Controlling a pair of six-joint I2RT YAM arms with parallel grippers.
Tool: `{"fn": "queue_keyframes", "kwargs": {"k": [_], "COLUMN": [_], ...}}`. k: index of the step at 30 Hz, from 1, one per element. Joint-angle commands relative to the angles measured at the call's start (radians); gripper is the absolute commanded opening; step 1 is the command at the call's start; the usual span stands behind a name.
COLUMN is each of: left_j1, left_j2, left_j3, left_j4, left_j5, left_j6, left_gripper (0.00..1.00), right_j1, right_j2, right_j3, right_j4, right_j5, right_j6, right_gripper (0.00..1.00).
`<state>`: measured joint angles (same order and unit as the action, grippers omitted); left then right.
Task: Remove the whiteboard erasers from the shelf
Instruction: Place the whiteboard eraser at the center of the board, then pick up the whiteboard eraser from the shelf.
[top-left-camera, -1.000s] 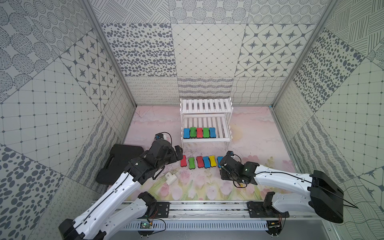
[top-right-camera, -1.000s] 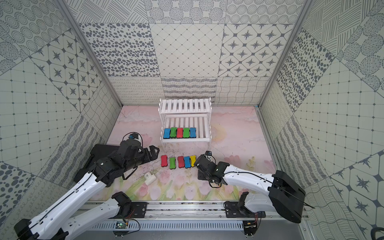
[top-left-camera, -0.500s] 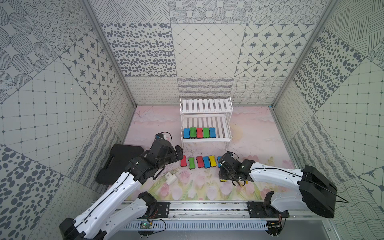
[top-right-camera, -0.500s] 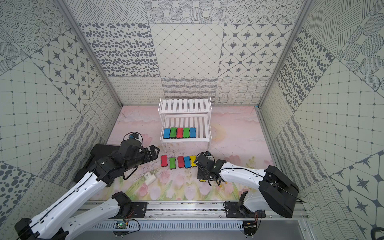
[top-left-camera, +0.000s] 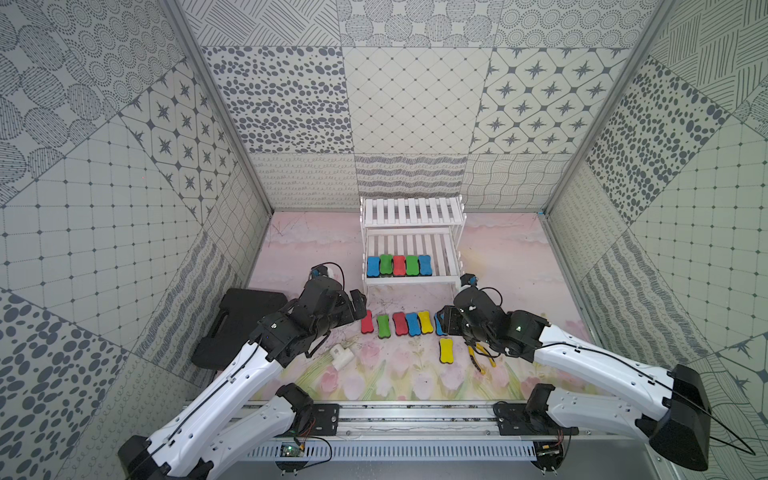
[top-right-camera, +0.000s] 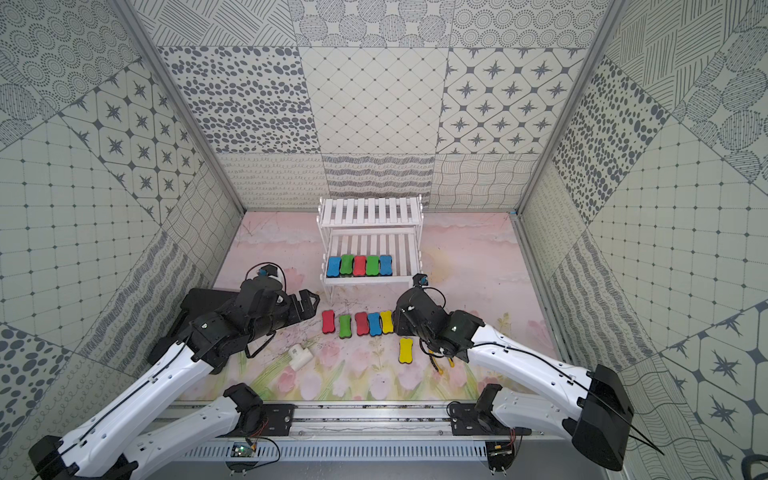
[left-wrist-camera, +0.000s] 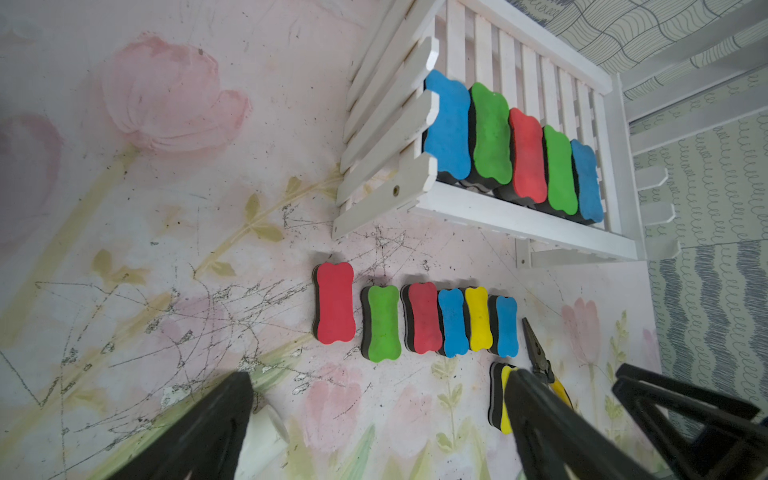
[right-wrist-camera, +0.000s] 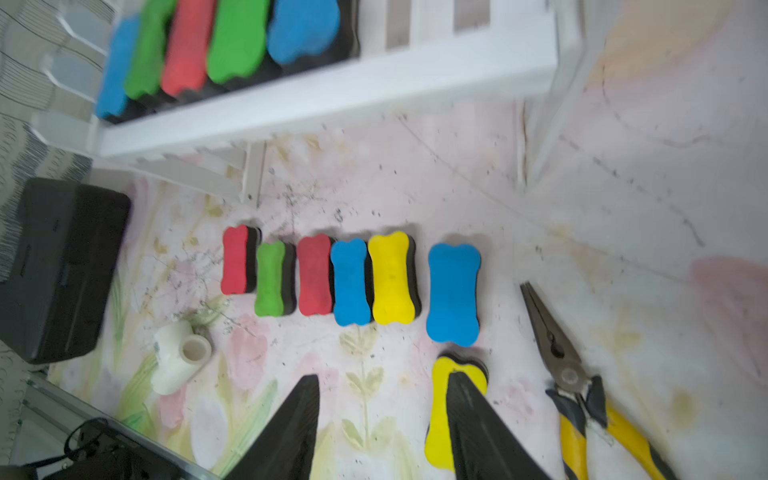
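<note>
5 erasers (top-left-camera: 399, 265) on shelf (top-left-camera: 411, 281) lwr tier, long axes front-to-back

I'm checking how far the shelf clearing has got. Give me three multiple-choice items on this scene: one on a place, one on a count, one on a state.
1. On which tier of the shelf do the remaining whiteboard erasers lie?
A. upper tier
B. lower tier
C. both tiers

2. How many erasers lie on the table, off the shelf?
A. seven
B. four
C. ten

3. How is the left gripper?
A. shut on a red eraser
B. shut on a green eraser
C. open, holding nothing

Answers:
1 B: all five sit side by side on the lower slats.
2 A: six form a row in front of the shelf, and one yellow eraser lies nearer the robot.
3 C: its jaws stand wide apart with nothing between them.
</note>
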<state>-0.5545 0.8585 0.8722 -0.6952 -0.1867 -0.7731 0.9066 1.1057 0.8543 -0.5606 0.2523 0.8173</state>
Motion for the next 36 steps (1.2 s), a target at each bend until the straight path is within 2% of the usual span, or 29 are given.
{"fn": "queue_keyframes", "kwargs": {"k": [1, 9, 18, 27, 32, 36], "left_j1": [0.008, 0.008, 0.010, 0.012, 0.012, 0.013], "left_j2": [0.005, 0.008, 0.001, -0.006, -0.003, 0.000], "left_j3": [-0.017, -0.028, -0.033, -0.031, -0.034, -0.038], "left_j4": [0.020, 0.030, 0.023, 0.029, 0.031, 0.034], "left_j5": [0.025, 0.048, 0.064, 0.063, 0.062, 0.065], "left_j6": [0.016, 0.013, 0.014, 0.018, 0.019, 0.018], "left_gripper": [1.00, 0.99, 0.99, 0.99, 0.99, 1.00], "right_j1": [-0.049, -0.119, -0.176, -0.201, -0.201, -0.202], "right_j2": [0.044, 0.274, 0.465, 0.516, 0.507, 0.522], "right_j3": [0.106, 0.320, 0.421, 0.444, 0.431, 0.437], "right_j4": [0.016, 0.106, 0.136, 0.147, 0.191, 0.186], "right_j5": [0.054, 0.085, 0.043, 0.001, -0.029, -0.020], "right_j6": [-0.110, -0.216, -0.236, -0.231, -0.250, -0.249], "right_gripper": [0.53, 0.52, 0.52, 0.52, 0.57, 0.57]}}
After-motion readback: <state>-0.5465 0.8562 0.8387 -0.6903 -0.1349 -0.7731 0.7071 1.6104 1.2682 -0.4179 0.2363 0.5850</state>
